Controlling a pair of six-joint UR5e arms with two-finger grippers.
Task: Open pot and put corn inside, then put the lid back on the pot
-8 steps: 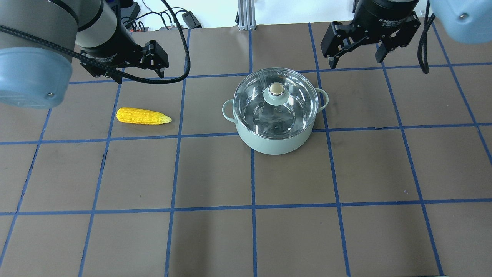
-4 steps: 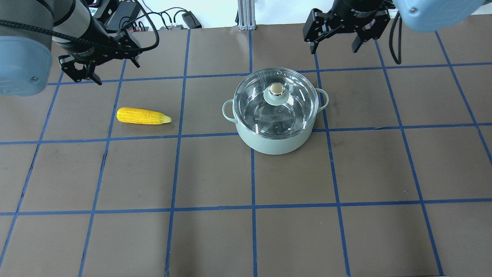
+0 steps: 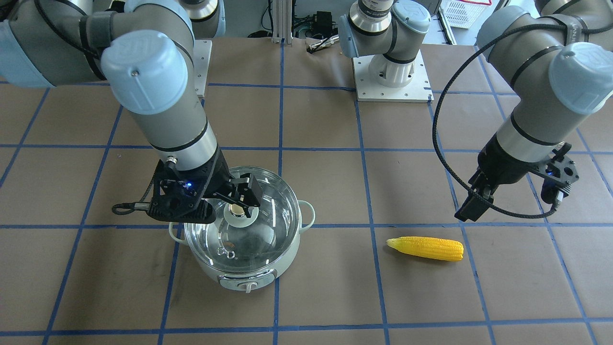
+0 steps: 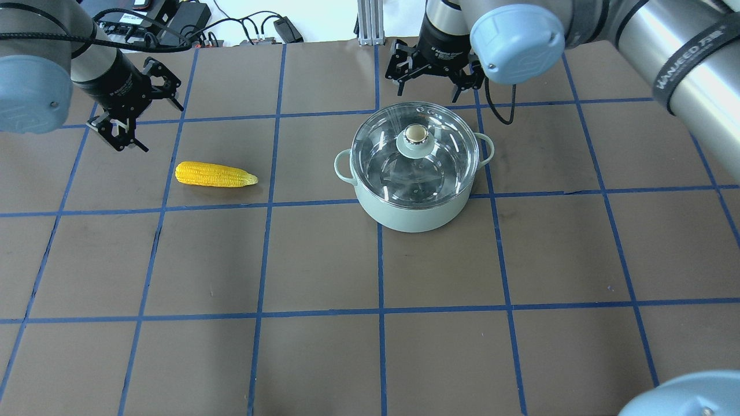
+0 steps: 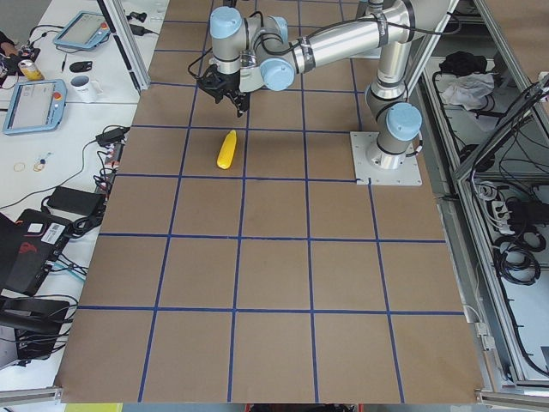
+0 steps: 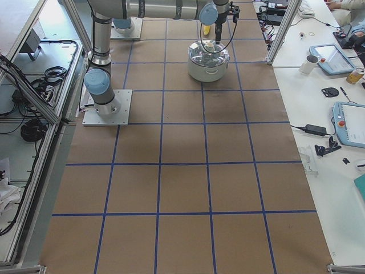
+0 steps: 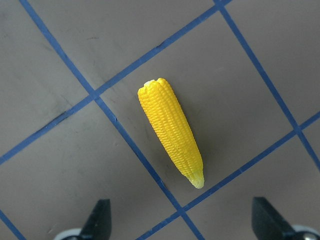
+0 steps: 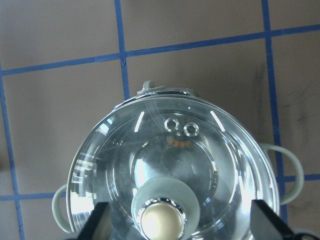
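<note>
The pot (image 4: pixel 411 216) stands mid-table, pale mint, with the glass lid (image 4: pixel 445 167) on it and the gold knob (image 4: pixel 416 134) at the lid's centre. The pot (image 3: pixel 249 275) and lid (image 3: pixel 261 239) also show in the front view. The corn (image 4: pixel 215 174) lies flat to the pot's left, tip toward the pot. My right gripper (image 4: pixel 430 86) is open and empty, hovering over the lid's far side; its wrist view shows the knob (image 8: pixel 162 220) between the fingertips. My left gripper (image 4: pixel 144 115) is open and empty, above and just beyond the corn (image 7: pixel 171 131).
Brown table with a blue tape grid. Cables and power bricks (image 4: pixel 173 17) and an aluminium post (image 4: pixel 367 23) line the far edge. The arm base plates (image 3: pixel 390 76) sit on the robot's side. Operator desks with tablets (image 6: pixel 333 57) stand beside the table.
My right gripper has swung left from the far right to the pot's far side. My left gripper has moved left and toward the corn. Both stay open; pot, lid and corn have not moved.
</note>
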